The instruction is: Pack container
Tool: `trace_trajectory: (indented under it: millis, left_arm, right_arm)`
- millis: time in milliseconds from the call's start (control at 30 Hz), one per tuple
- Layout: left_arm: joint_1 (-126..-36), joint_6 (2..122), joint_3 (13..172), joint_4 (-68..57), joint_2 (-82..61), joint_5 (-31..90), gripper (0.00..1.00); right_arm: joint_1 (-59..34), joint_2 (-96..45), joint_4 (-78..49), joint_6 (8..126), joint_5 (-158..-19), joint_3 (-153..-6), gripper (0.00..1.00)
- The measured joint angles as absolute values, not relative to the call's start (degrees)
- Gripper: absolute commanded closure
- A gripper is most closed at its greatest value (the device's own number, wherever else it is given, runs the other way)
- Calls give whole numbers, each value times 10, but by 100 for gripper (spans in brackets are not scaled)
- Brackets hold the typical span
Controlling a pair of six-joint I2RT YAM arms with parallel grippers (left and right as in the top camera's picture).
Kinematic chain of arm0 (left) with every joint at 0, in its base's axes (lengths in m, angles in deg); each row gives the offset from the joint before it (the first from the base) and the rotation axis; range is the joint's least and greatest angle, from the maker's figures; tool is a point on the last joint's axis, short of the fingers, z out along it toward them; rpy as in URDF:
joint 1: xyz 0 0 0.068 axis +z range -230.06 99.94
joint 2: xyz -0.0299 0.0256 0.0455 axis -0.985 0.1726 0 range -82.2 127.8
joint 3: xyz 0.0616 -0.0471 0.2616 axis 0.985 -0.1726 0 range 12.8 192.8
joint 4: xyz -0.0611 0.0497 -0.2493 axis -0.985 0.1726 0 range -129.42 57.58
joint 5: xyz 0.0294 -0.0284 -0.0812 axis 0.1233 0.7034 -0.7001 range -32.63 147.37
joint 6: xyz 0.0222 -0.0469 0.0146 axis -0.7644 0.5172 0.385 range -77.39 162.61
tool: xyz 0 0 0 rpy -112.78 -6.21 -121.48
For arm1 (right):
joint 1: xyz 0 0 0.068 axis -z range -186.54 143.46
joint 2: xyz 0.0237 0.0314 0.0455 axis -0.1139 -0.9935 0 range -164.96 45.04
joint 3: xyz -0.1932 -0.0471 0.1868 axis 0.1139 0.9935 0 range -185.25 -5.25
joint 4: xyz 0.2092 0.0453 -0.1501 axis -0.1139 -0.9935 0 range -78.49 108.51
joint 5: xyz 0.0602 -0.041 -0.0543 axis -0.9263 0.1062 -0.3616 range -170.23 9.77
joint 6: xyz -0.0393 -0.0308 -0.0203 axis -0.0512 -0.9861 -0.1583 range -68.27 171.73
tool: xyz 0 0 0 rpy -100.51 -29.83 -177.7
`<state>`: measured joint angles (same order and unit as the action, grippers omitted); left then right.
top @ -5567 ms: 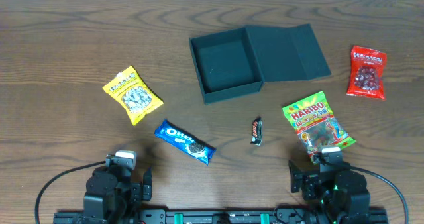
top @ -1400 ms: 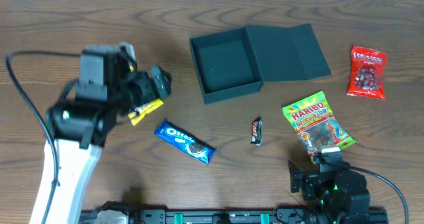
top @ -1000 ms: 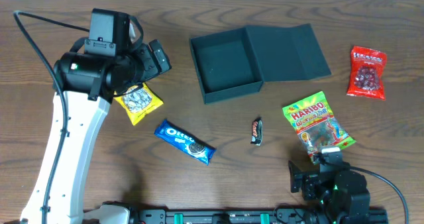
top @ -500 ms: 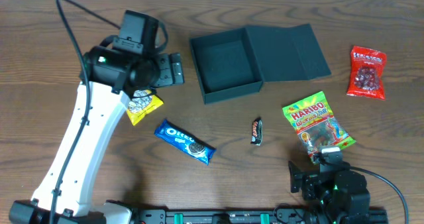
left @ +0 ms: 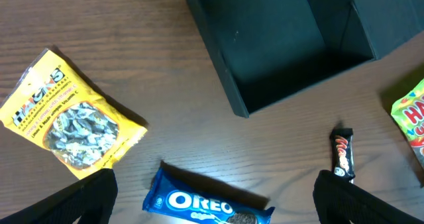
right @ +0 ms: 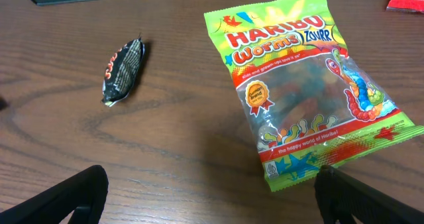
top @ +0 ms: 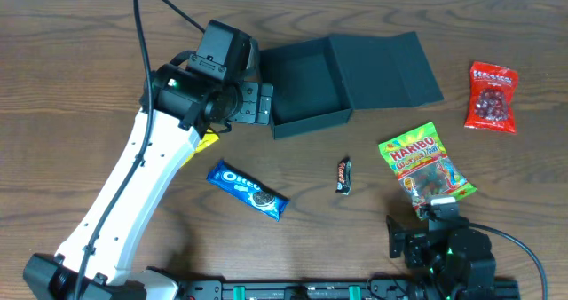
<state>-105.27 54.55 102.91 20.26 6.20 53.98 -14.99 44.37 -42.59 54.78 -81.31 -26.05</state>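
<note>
The box sits open at the back middle of the table, its lid folded flat to the right and its inside bare. Bare wood runs along the box's left and front walls. The front strip ends at the Oreo pack and the Mars bar.

The left arm reaches diagonally from the front left corner. The left gripper hangs just beside the box's left wall. Its 2 fingers are spread wide with nothing between them. The wrist camera looks down on the box's front left corner.

The right arm is folded at the front right edge. The right gripper is low over the table, its 2 fingers spread wide and empty, just short of the Haribo bag.

A yellow packet lies left of the box, mostly under the left arm in the overhead view. A red packet lies far right, well apart from the lid.
</note>
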Motion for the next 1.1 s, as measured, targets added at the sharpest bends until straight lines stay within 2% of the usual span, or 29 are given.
trace_trajectory:
  millis: [200,400,600,767,1100]
  left_arm:
    - [-1053,543,1029,203,62,540,4]
    - [-1053,543,1029,203,62,540,4]
    - [-1053,541,1029,203,62,537,5]
    - [-1053,534,1029,201,62,490,5]
    - [-1053,515,1029,197,62,447,4]
  right_arm:
    - [-150,444,-401,532,-789,-260,1]
    - [-150,444,-296,554,-799,-260,1]
    - [-150,444,-288,583,-807,-260,1]
    - [-150,444,-284,621,-808,-260,1]
    - [-150,434,-222,667,-850,-261,1]
